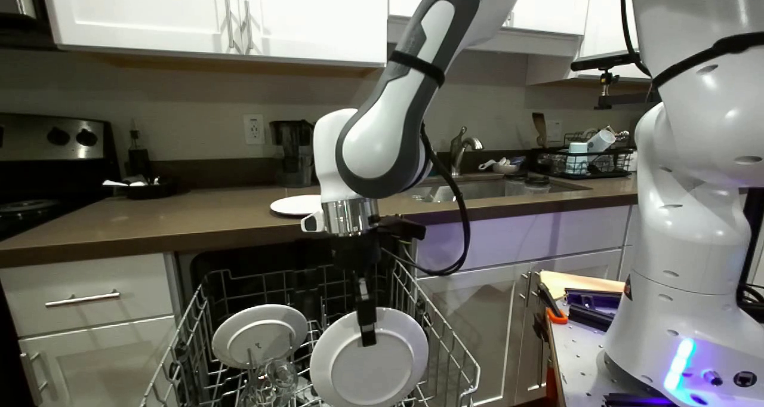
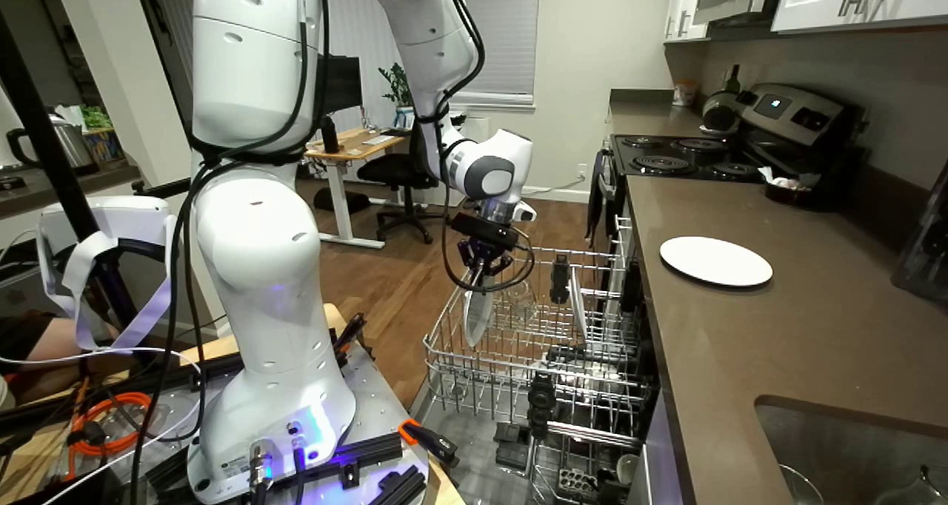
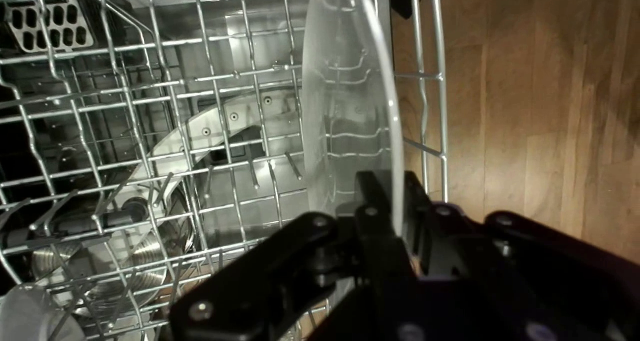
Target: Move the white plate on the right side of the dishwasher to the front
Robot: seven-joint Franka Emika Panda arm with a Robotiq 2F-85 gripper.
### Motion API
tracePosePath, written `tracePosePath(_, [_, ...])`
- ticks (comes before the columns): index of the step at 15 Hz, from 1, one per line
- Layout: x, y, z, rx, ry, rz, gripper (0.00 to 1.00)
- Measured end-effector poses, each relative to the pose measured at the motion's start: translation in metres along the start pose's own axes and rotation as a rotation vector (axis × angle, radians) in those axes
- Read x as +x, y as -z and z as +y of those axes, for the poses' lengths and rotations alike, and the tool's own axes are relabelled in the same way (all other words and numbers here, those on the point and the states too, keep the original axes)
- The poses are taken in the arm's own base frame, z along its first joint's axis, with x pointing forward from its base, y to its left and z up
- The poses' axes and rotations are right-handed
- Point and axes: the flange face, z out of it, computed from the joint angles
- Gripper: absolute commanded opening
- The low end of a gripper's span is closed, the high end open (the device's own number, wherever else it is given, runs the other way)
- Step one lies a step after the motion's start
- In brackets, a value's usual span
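The white plate [image 1: 373, 368] is held upright over the right part of the wire rack of the dishwasher [image 1: 250, 258]. In an exterior view it shows nearly edge-on and slightly tilted [image 2: 477, 318]. The rack also shows in an exterior view above the grey lowered door [image 2: 466, 431]. My gripper [image 1: 366, 326] points down with one finger on each side of the plate's upper rim. In the wrist view the plate [image 3: 350, 126] runs between the fingertips [image 3: 395, 191], which look closed on its rim. The plate's lower edge is hidden from the wrist.
A second white plate [image 1: 262, 329] stands in the rack's left part, with clear glasses [image 1: 277, 377] beside it. A flat white plate [image 2: 715, 261] lies on the brown counter [image 2: 815, 342] above the rack. Upright tines and the rack's side rail [image 3: 442, 106] are close by.
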Motion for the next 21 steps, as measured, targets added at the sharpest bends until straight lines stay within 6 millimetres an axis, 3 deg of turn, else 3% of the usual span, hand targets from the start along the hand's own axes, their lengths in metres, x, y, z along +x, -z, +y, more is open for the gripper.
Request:
tracePosePath(7, [0.0, -0.009, -0.01, 0.009, 0.018, -0.014, 0.03])
tracePosePath(21, [0.006, -0.059, 0.0, 0.001, 0.021, 0.021, 0.03])
